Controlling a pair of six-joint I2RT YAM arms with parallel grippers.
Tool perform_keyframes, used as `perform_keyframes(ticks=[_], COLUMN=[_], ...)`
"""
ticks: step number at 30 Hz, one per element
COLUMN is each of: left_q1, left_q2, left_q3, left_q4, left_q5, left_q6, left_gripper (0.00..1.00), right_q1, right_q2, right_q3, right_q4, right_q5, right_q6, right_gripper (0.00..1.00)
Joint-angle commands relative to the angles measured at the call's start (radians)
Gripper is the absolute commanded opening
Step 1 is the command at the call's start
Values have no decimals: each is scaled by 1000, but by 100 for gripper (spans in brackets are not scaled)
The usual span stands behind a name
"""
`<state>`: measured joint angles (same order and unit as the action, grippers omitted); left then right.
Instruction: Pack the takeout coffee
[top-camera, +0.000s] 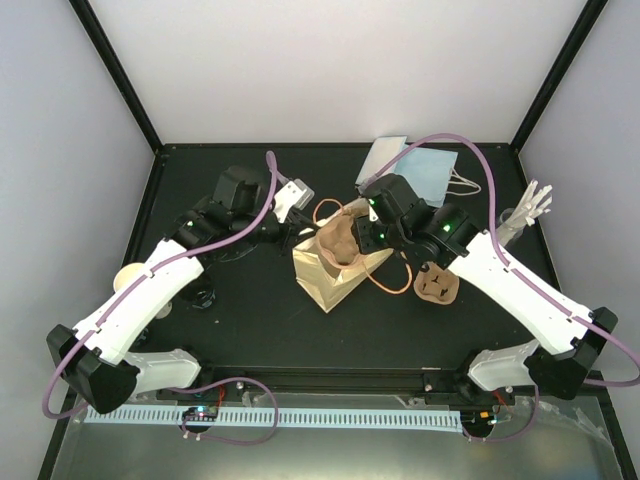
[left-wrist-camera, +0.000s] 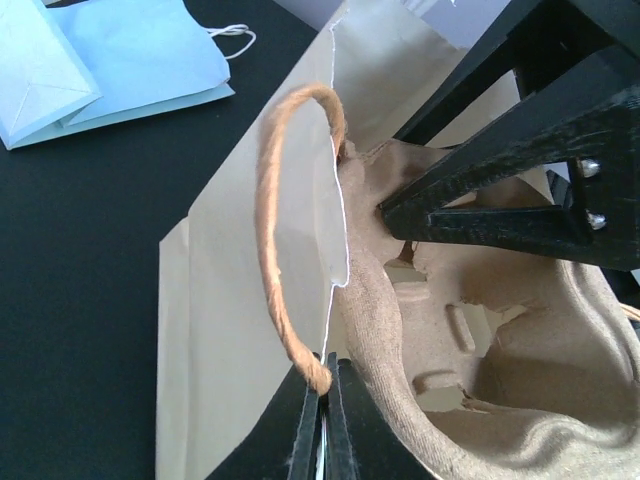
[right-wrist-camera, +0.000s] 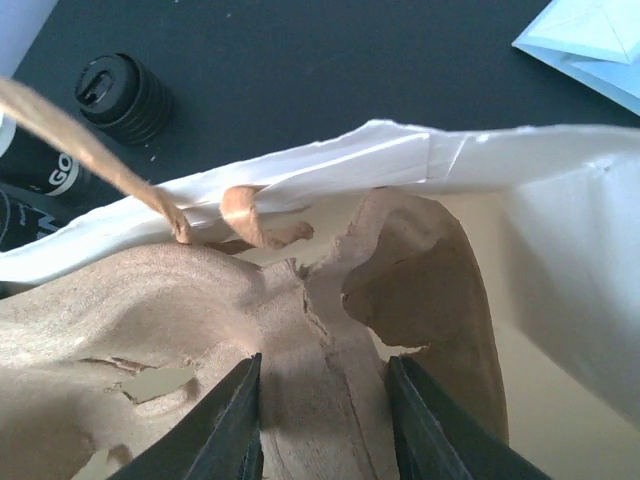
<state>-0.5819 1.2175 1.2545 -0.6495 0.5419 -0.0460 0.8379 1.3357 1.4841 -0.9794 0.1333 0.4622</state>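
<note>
At paper bag (left-wrist-camera: 225, 330) mouth, left end effector (left-wrist-camera: 325, 425) pinching rim; right end effector (right-wrist-camera: 322, 400) clamping pulp carrier (right-wrist-camera: 150, 300); white "GO" lettering (right-wrist-camera: 52, 176)

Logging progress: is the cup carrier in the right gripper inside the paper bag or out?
Partly in: the carrier sits in the bag's open mouth, its top sticking out, clamped by the right gripper.

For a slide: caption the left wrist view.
Left jaws pinch the paper bag rim; right jaws grip the pulp carrier.
</note>
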Motion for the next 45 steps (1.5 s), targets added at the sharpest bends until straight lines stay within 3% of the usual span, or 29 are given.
perform_keyframes(ticks=[1,20,31,45], left_q1=[-23,-27,-43,-43], left_q2=[-33,-21,-5,42], left_q3=[8,11,15,42], left_q4=[28,27,49,36], left_q5=[18,-7,67,30], left_q6=[24,18,-5,-50], left_gripper=[2,4,5,7], right_q1=[-10,-10,-10,39], right_q2=[16,6,40,49], right_q3=[29,16,27,-9], right_q4=[-20,-66,-43,-57], right_q5=[71,202,215,258], right_q6=[44,39,67,-42], right_gripper=[35,33,32,31])
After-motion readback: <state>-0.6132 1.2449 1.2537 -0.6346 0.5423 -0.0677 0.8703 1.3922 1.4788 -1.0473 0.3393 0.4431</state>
